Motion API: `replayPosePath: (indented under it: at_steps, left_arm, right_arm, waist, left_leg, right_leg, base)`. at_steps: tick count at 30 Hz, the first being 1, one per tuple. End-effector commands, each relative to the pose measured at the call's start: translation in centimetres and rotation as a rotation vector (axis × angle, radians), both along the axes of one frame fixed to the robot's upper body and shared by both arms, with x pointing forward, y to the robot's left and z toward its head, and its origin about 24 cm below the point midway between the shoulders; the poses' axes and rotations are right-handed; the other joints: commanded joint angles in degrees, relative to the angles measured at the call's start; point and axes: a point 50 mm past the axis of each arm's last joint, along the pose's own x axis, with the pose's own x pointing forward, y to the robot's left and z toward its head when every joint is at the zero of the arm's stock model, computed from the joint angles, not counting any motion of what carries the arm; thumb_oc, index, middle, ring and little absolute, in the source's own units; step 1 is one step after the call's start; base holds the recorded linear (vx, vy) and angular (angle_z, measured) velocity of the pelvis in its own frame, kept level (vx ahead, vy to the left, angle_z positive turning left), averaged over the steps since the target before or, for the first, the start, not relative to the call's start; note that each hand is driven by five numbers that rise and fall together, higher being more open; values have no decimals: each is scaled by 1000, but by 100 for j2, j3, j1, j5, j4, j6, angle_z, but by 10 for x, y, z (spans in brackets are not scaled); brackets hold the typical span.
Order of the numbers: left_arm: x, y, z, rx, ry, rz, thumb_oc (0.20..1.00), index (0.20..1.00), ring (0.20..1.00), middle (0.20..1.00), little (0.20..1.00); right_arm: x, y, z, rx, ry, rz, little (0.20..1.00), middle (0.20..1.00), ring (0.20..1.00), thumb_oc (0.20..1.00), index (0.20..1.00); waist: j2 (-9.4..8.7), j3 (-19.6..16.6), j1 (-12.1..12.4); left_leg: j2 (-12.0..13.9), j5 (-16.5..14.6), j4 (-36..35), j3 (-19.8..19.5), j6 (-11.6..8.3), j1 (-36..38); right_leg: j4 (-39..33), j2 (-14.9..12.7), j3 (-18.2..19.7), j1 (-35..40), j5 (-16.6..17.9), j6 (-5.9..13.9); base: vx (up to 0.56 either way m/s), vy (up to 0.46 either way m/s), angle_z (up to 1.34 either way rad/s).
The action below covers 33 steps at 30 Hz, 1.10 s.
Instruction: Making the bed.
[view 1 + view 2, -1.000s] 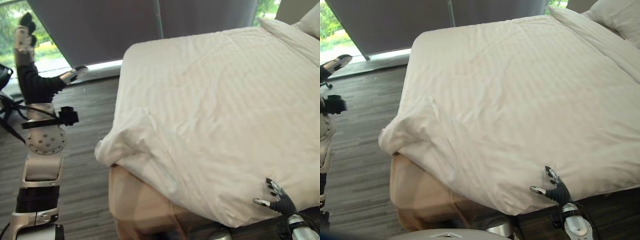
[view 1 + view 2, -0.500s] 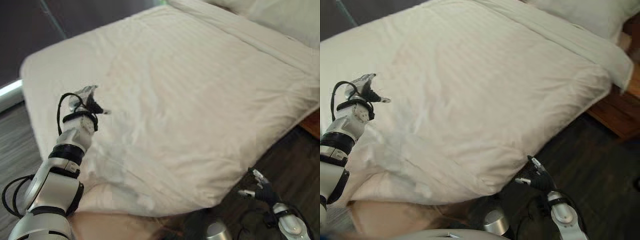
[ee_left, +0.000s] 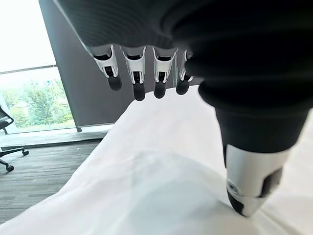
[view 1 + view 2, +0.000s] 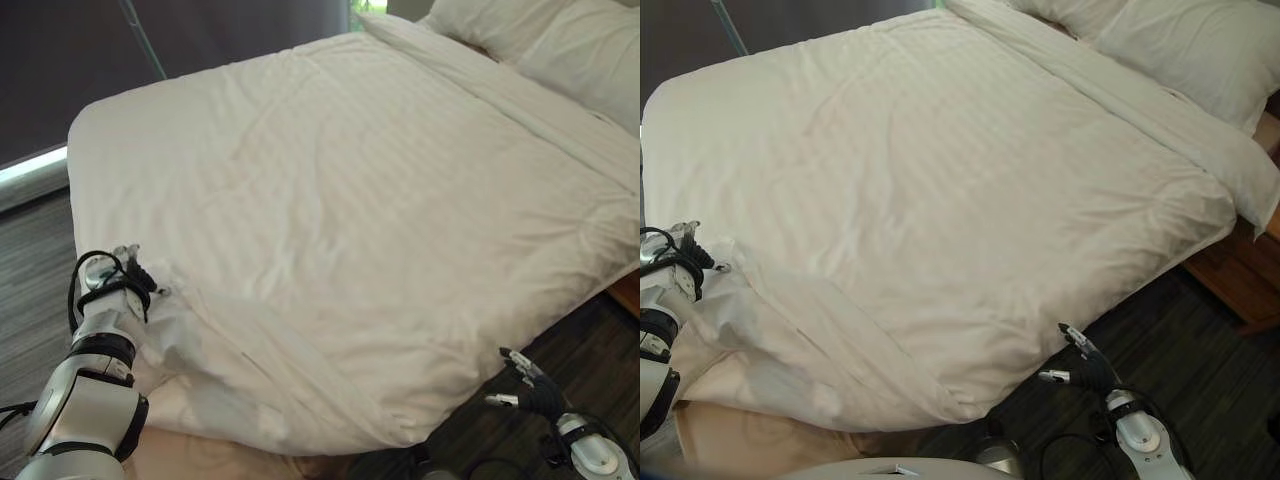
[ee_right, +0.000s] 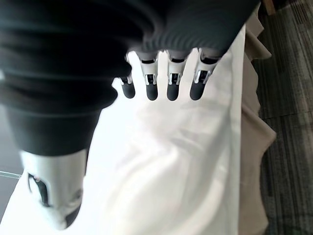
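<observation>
I stand at the foot of a bedroom with dark plank floor (image 4: 1200,330) and a grey curtain (image 4: 200,50) along the far wall. The bed (image 4: 760,435) fills most of what I see, its white duvet (image 4: 350,200) spread smoothly to the pillows (image 4: 1200,50) at the far right. Only the near left corner is rumpled, a fold bunched there with the tan bed base showing beneath.

My left hand (image 4: 128,278) rests at that rumpled corner, fingers relaxed and apart, the thumb tip down on the cloth, gripping nothing. My right hand (image 4: 1080,368) hangs low beside the near edge, fingers spread, close to the hanging duvet but holding none of it.

The risk, I judge: pressing on the fold without a grip may just push the wrinkle along or drag the corner off the base.

Half a second ago my left hand lay farther up on the duvet; now it sits lower at the corner, and my head has shifted too.
</observation>
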Motion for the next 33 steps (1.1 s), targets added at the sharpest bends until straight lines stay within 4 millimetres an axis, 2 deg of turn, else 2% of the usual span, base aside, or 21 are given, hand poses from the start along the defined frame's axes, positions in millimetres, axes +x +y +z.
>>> replayPosePath:
  at_steps: [1,2,3,4,5,6,9,12,14,17,19,20,22,23,24,27,29,30,31,32,33]
  left_arm:
    - [-2,8,7,-16,-31,40,1000,1000,1000,1000,1000]
    - [-8,5,-10,-48,22,46,862,862,862,862,862]
    - [-11,3,-19,-76,47,46,555,555,555,555,555]
    - [-11,2,-19,-78,48,46,416,416,416,416,416]
    - [-19,0,-37,-141,85,66,200,200,200,200,200]
    - [-19,-1,-38,-143,86,66,200,200,200,200,200]
    - [-31,-22,-76,-270,150,62,200,200,200,200,200]
    - [-28,-37,-86,-362,123,38,200,200,200,200,200]
    - [-17,-50,-82,-409,48,-12,200,200,200,200,200]
    - [-3,-54,-62,-387,-43,-84,200,200,200,200,200]
    - [0,-44,-32,-301,-118,-155,200,200,200,200,200]
    - [-10,-25,-7,-196,-151,-179,200,200,200,200,200]
    - [-13,-23,-7,-195,-148,-173,200,200,200,200,200]
    - [-38,10,28,-38,-186,-141,200,200,200,200,200]
    - [-49,21,36,3,-192,-116,200,200,200,200,200]
    - [-66,31,57,74,-234,-104,200,200,200,200,200]
    - [-69,30,71,83,-280,-112,200,200,200,200,200]
    - [-70,30,71,83,-280,-110,200,200,200,200,200]
    - [-70,28,77,83,-300,-119,200,200,200,200,200]
    - [-73,22,76,95,-301,-152,200,200,200,200,200]
    - [-78,19,71,66,-277,-163,200,200,200,200,200]
  right_arm:
    - [3,3,10,37,-65,28,1000,1000,1000,1000,1000]
    - [4,2,10,30,-59,37,1000,1000,1000,1000,1000]
    - [4,1,10,23,-54,39,1000,1000,1000,1000,1000]
    - [3,1,10,22,-53,39,1000,1000,1000,1000,1000]
    - [2,-1,10,16,-49,38,1000,1000,1000,1000,1000]
    - [2,-1,10,14,-48,38,1000,1000,1000,1000,1000]
    - [3,-5,8,-1,-31,31,1000,1000,1000,1000,1000]
    - [5,-5,7,-7,-28,27,1000,1000,1000,1000,1000]
    - [8,-3,6,-4,-31,27,1000,1000,1000,1000,1000]
    - [10,-1,6,-3,-39,34,1000,1000,1000,1000,1000]
    - [11,3,6,1,-45,44,1000,1000,1000,1000,1000]
    - [11,5,5,-2,-42,57,1000,1000,1000,1000,1000]
    - [11,6,4,-2,-41,63,1000,1000,1000,1000,1000]
    - [10,7,0,-4,-27,72,1000,1000,1000,1000,1000]
    - [10,8,-1,-13,-17,80,1000,1000,1000,1000,1000]
    - [16,4,-1,-49,-15,83,1000,1000,1000,1000,1000]
    - [20,0,1,-44,-27,44,1000,1000,1000,1000,1000]
    - [20,0,1,-44,-28,46,1000,1000,1000,1000,1000]
    - [19,-1,-2,-32,-11,22,1000,1000,1000,1000,1000]
    - [19,-1,-3,-37,-1,30,1000,1000,1000,1000,1000]
    - [18,1,-5,-17,12,15,1000,1000,1000,1000,1000]
  waist:
    - [258,14,-98]
    - [264,21,-138]
    - [269,27,-155]
    - [279,19,-154]
    - [283,38,-192]
    - [299,25,-194]
    - [308,66,-228]
    - [341,102,-209]
    - [371,107,-140]
    - [399,123,-44]
    - [431,125,126]
    - [468,122,320]
    - [463,124,283]
    - [525,119,577]
    - [564,155,665]
    - [570,347,866]
    - [466,485,825]
    - [468,494,806]
    - [422,432,789]
    - [488,388,769]
    - [635,331,588]
  left_leg:
    - [168,-35,87,-227,-439,170]
    - [194,-7,83,-210,-452,153]
    - [214,13,79,-198,-462,139]
    - [216,15,79,-195,-465,137]
    - [246,36,71,-179,-478,108]
    - [250,37,71,-176,-479,102]
    - [340,97,62,-186,-524,28]
    - [422,293,40,-120,-487,-22]
    - [478,361,47,-191,-517,-36]
    - [556,472,56,-289,-560,-82]
    - [643,590,69,-386,-606,-125]
    - [726,684,88,-450,-647,-143]
    - [732,689,87,-453,-653,-135]
    - [799,787,147,-539,-675,-139]
    - [799,900,191,-640,-696,-155]
    - [702,738,873,-1085,-723,-441]
    - [640,245,2008,-1211,-696,-514]
    - [657,209,2066,-1228,-695,-534]
    - [575,-67,2492,-1214,-656,-358]
    - [502,-274,2362,-1175,-635,-113]
    - [25,-602,1663,-1157,-493,522]
  right_leg:
    - [-213,-289,63,146,444,640]
    - [-219,-264,90,102,418,639]
    - [-225,-246,113,73,405,636]
    - [-225,-243,116,69,405,635]
    - [-235,-216,159,17,395,633]
    - [-235,-213,161,9,396,632]
    - [-246,-161,217,-51,363,618]
    - [-255,-94,159,-51,388,535]
    - [-255,-48,136,23,326,493]
    - [-254,19,96,102,247,441]
    - [-261,91,44,205,156,391]
    - [-268,156,3,298,67,343]
    - [-269,162,0,309,63,338]
    - [-295,230,-61,485,-101,274]
    - [-297,239,-62,552,-147,249]
    - [-286,159,-99,639,-170,149]
    - [-227,-56,-293,577,-26,-23]
    - [-227,-52,-302,588,-32,-20]
    - [-202,-108,-407,548,42,-116]
    - [-183,-80,-498,518,11,-115]
    - [-38,-55,-647,351,177,-32]
  base:
    - [0,0,0]
    - [0,0,0]
    - [-4,-8,-4]
    - [-11,2,-7]
    - [-9,3,-6]
    - [-27,-5,-6]
    - [-64,-33,-3]
    - [-105,-77,0]
    - [-94,-124,4]
    - [-43,-103,16]
    - [-57,-159,8]
    - [-54,-159,9]
    - [-36,-125,17]
    - [-49,-160,33]
    - [-71,-173,18]
    - [-161,-77,5]
    - [-325,-106,54]
    - [-265,-100,106]
    - [-172,-43,94]
    - [-242,7,67]
    - [-211,95,58]
